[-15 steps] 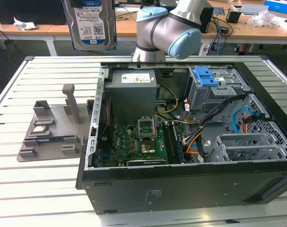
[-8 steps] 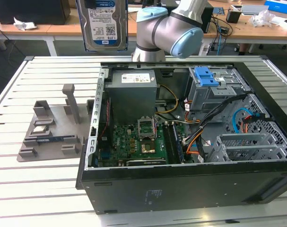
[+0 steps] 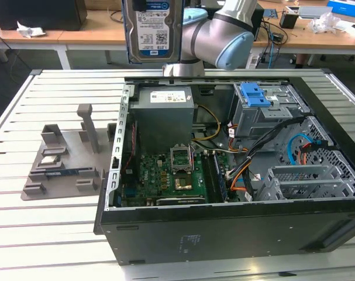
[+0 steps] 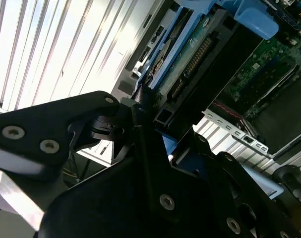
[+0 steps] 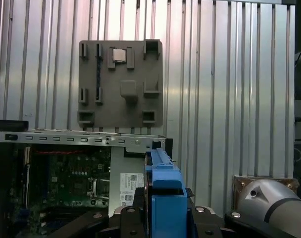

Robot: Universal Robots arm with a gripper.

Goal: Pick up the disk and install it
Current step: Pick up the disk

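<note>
One robot arm (image 3: 224,36) is holding one disk (image 3: 153,29) upright, high above the far wall of the one open computer case (image 3: 224,234), with its white-and-blue label facing out in the exterior view. The pincer (image 5: 165,220) is clamping shut on the disk, and in the first wrist view its black fingers (image 5: 128,225) are pressing the blue carrier frame (image 5: 162,171) from both sides. The case is lying on its side on the slatted metal counter (image 3: 48,234), and its open face is pointing up. Inside the case one grey power supply (image 3: 164,117) with a white sticker is sitting almost directly below the disk. One green motherboard (image 3: 165,175) is lying just in front of the supply, and one blue latch plate (image 3: 253,93) is resting on the drive cage. One grey fixture plate (image 3: 63,161) is lying on the counter just outside the case, on the exterior view's left.
</note>
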